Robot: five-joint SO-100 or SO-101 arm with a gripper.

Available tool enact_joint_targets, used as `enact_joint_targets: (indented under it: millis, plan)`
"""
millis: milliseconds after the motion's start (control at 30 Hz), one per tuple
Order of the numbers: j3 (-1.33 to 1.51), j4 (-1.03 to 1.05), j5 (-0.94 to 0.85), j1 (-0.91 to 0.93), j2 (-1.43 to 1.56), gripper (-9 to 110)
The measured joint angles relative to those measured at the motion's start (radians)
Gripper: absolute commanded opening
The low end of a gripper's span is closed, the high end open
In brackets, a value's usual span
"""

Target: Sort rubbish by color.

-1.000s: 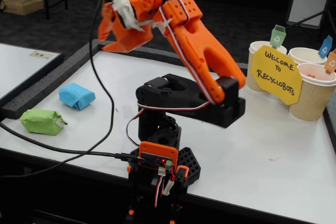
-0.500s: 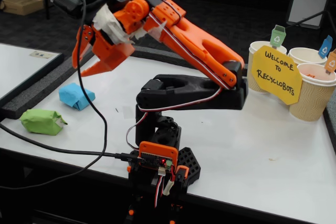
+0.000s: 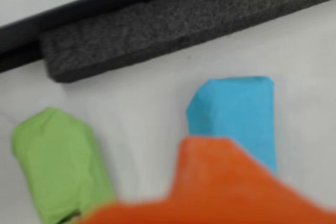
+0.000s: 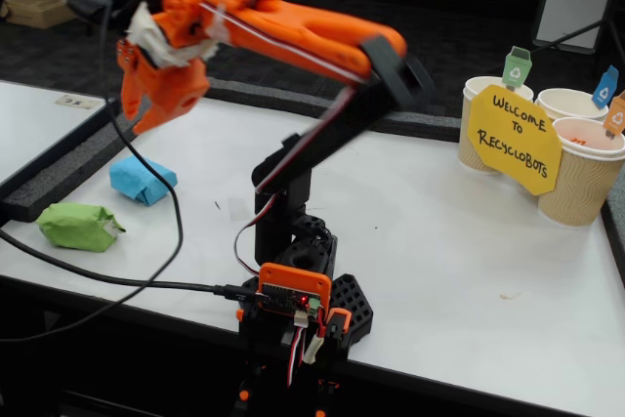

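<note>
In the fixed view, two paper wads [image 4: 143,180] [image 4: 79,226] lie at the table's [image 4: 469,271] left, cups [image 4: 571,168] far right; claw [image 4: 137,119] seemingly above them

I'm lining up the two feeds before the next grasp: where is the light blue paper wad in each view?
Wrist view: the light blue wad sits right of centre, just above the blurred orange gripper at the bottom edge.
Fixed view: the same wad lies at the left on the white table, below the raised gripper.
Shared landmark: the green wad, to its lower left in both views.
</note>
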Motion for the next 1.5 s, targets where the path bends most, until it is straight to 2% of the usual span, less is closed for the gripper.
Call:
enact_joint_targets:
  millis: [167,467,600,733,933,1500]
  plan:
    - [-0.075,0.0,0.219,-0.005,-0.172,0]
    - [-0.081,0.008,0.646,0.057,-0.213,1]
    - [-0.167,0.04,0.765,0.058,-0.313,7]
    - [-0.247,0.048,0.816,0.058,-0.416,7]
    - [-0.33,0.046,0.833,0.057,-0.483,17]
    - [-0.336,0.06,0.954,0.051,-0.6,22]
